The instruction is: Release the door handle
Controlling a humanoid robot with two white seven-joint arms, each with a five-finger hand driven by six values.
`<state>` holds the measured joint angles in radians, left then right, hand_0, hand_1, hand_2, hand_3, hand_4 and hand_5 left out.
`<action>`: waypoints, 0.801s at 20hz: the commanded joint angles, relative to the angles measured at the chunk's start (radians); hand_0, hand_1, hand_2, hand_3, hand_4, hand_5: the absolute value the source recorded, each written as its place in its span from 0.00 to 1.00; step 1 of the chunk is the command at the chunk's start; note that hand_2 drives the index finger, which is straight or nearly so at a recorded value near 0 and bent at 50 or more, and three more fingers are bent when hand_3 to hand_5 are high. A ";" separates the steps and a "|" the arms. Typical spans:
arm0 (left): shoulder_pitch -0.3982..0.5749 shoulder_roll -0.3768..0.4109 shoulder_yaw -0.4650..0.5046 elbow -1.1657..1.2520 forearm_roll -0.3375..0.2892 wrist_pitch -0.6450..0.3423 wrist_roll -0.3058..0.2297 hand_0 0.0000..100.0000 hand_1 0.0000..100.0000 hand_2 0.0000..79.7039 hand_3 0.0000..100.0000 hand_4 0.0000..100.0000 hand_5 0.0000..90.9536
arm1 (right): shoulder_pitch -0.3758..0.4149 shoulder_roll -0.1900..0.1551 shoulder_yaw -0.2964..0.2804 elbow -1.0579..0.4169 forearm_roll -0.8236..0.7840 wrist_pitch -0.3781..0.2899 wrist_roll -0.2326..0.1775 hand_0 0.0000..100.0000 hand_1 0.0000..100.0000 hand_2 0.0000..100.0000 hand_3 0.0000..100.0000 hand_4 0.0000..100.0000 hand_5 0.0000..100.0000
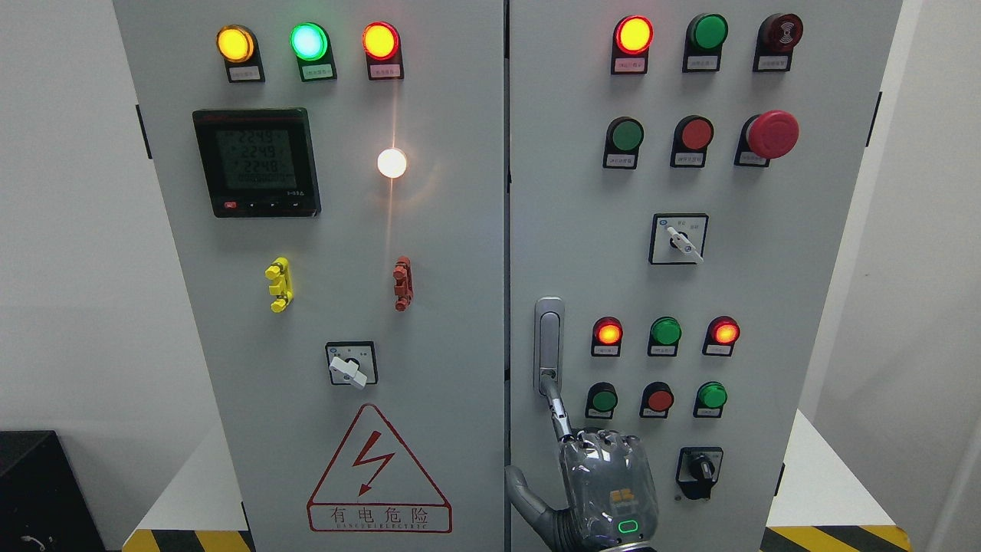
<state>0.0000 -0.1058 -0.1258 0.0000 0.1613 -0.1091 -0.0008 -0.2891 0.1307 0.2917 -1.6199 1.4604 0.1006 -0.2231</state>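
Note:
The silver door handle (549, 337) stands upright at the left edge of the right cabinet door (766, 291). My right hand (604, 474) comes up from the bottom edge just below it, its back toward the camera. Its index finger (558, 410) is stretched up and its tip touches the handle's lower end. The other fingers are curled into the palm, and the thumb (521, 491) sticks out to the left. Nothing is gripped. The left hand is out of the picture.
Both grey doors meet at the centre seam (506, 230). Lit lamps, push buttons, a red emergency button (772, 134) and rotary switches (699, 468) surround the hand on the right door. The left door carries a meter (256, 161) and a warning triangle (378, 471). White walls flank the cabinet.

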 commanded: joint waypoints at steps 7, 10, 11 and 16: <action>-0.028 0.000 0.000 0.029 0.000 0.000 0.001 0.12 0.56 0.00 0.00 0.00 0.00 | 0.001 0.001 0.000 0.032 0.000 0.001 0.001 0.30 0.25 0.05 1.00 1.00 1.00; -0.026 0.000 0.000 0.029 0.000 0.000 0.001 0.12 0.56 0.00 0.00 0.00 0.00 | 0.001 0.001 0.000 0.032 0.000 0.001 0.001 0.30 0.25 0.05 1.00 1.00 1.00; -0.028 0.000 0.000 0.029 0.000 0.000 0.001 0.12 0.56 0.00 0.00 0.00 0.00 | 0.001 0.001 0.000 0.032 0.000 0.001 0.001 0.30 0.25 0.05 1.00 1.00 1.00; -0.026 0.000 0.000 0.029 0.000 0.000 0.001 0.12 0.56 0.00 0.00 0.00 0.00 | 0.001 0.001 0.000 0.032 0.000 0.001 0.001 0.30 0.25 0.05 1.00 1.00 1.00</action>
<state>0.0000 -0.1059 -0.1258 0.0000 0.1613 -0.1091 -0.0008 -0.2884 0.1317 0.2916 -1.5961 1.4604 0.1005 -0.2237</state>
